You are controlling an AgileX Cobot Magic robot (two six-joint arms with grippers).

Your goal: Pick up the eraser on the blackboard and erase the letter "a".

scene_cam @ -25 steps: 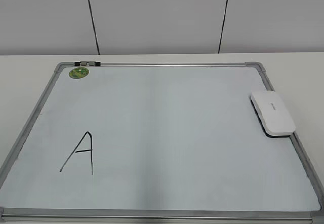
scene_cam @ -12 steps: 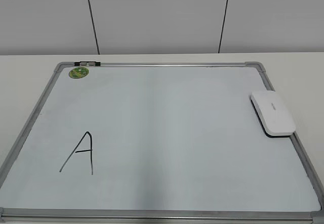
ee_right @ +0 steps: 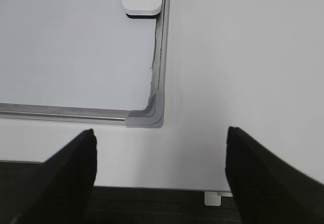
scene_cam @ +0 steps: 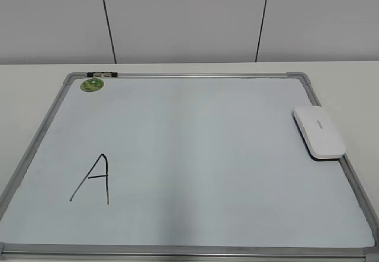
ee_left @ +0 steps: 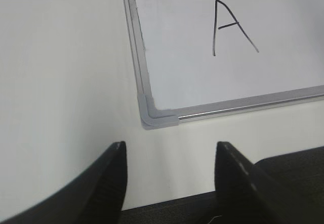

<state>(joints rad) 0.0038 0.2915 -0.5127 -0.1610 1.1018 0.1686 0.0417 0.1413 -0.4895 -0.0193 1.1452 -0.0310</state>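
Fingers on my left gripper (ee_left: 169,178): dark, tapered, spread wide, holding nothing, hanging over bare white worktop (ee_left: 61,72) just off the blackboard (scene_cam: 195,155) near-left corner. Fingers on my right gripper (ee_right: 159,178): spread wider apart, empty, above worktop just off the near-right corner. Blackboard: large, flat, white, silver-grey metal frame with rounded corner caps, round green sticker (scene_cam: 92,85) at far left. Eraser (scene_cam: 318,131): white oblong, rounded corners, dark underside, lying at the right edge, partly over the frame. I see only a capital "A" (scene_cam: 92,179) in thin black marker, near-left area. Broad unmarked board between letter and eraser.
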